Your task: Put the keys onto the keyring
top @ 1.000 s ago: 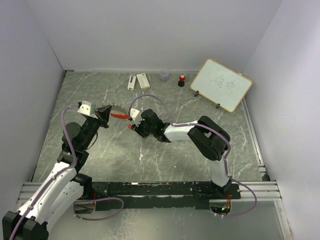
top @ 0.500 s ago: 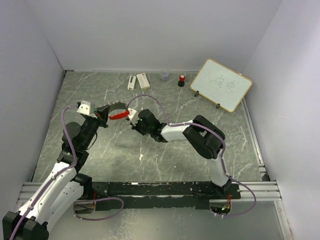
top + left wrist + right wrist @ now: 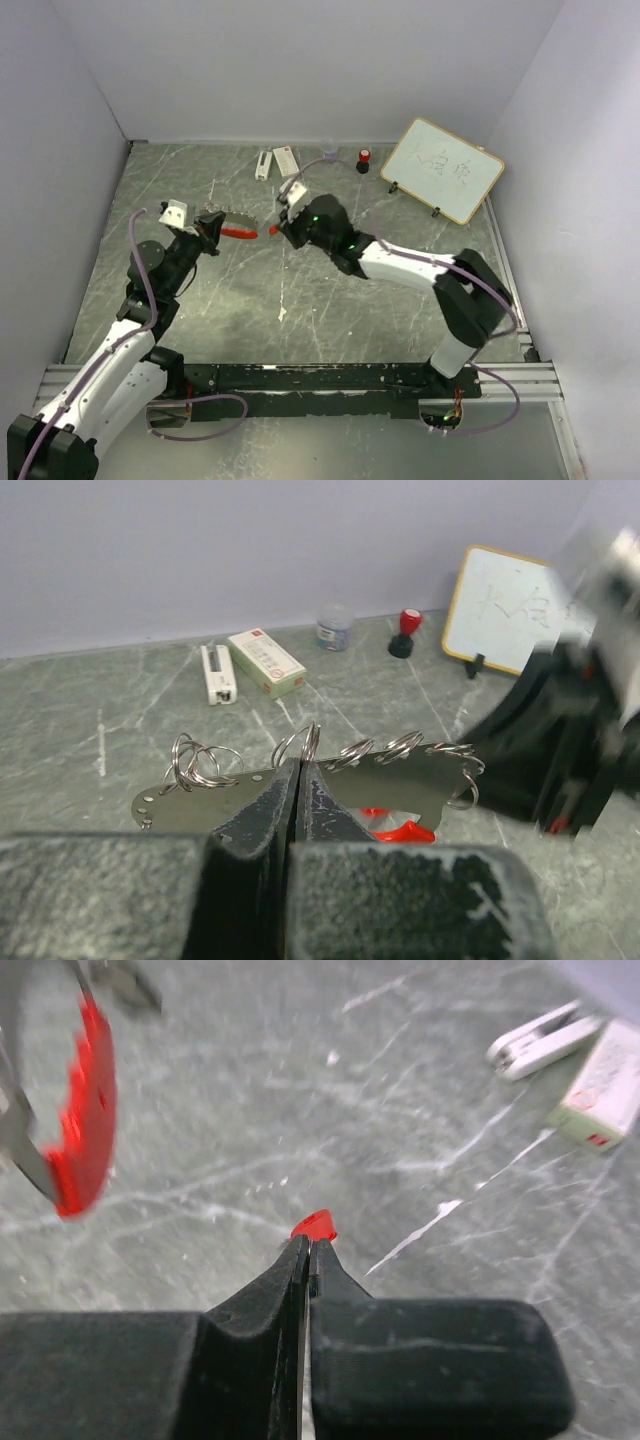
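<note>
Step in hand: threading. I judge this to be the approach, with the red-tagged key (image 3: 315, 1225) being brought up to the keyring (image 3: 395, 780) and nothing on a ring yet.
Left gripper (image 3: 300, 776): closed on a ring at the top edge of the keyring's curved grey piece. It holds the piece up off the bench (image 3: 330, 320), long side level.
Keyring: its split rings (image 3: 400, 747) stand in a row along the top edge, and the red fob (image 3: 400, 830) hangs beneath, behind the plate.
Right gripper (image 3: 307, 1248): closed on the red-tagged key. Only the red tip shows past my fingertips, and I cannot see the metal part or which way it points.
Where the key is: in the air just beside the right end of the keyring, near it but not touching.
Black-tagged key: I cannot pick it out in any view.
Left arm: reaching forward and up from its base on the left, wrist raised, presenting the keyring toward the middle.
Right arm: stretched long across the bench from the right base, elbow low, wrist turned left toward the keyring.
Next move calls for: choosing the nearest ring, lining up the key's hole with the ring's split end, then a small sliding twist while my left side holds steady.
Risk: the key is pinched by its tag, so it may pivot or slip when pressed against the ring.
</note>
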You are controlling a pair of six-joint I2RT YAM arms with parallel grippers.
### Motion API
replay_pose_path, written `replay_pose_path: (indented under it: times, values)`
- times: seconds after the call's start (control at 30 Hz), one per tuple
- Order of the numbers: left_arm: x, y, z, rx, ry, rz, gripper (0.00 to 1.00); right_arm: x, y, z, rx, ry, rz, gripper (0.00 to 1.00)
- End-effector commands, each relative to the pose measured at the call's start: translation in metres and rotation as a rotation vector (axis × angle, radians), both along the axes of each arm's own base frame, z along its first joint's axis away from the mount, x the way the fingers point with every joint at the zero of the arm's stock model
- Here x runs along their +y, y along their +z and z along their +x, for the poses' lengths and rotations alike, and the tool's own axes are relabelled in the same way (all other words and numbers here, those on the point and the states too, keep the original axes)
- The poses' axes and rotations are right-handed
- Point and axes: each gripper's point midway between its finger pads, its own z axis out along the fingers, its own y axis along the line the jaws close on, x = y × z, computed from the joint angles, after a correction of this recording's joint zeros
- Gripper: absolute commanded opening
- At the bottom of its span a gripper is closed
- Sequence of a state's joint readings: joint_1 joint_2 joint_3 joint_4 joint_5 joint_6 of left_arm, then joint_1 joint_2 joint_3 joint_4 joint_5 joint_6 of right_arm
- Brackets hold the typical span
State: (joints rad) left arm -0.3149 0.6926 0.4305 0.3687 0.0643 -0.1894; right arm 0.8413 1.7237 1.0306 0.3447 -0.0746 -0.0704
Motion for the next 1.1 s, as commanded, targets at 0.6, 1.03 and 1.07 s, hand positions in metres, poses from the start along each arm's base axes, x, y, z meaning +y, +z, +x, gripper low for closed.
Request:
replay_pose_path:
  times: [0.6,1.03,1.07]
  values:
    - [-0.111,0.022,-0.060,-0.322,-0.831,0.170,0.07,-0.089,0.144,-0.076,-0.025,0.266,0.469,0.00]
    - [-0.133,0.012,-0.079,-0.345,-1.050,0.221,0.07,-0.090,0.135,-0.107,-0.104,0.436,0.401,0.00]
    - [-0.135,0.012,-0.080,-0.347,-1.060,0.226,0.07,-0.090,0.134,-0.108,-0.104,0.443,0.398,0.00]
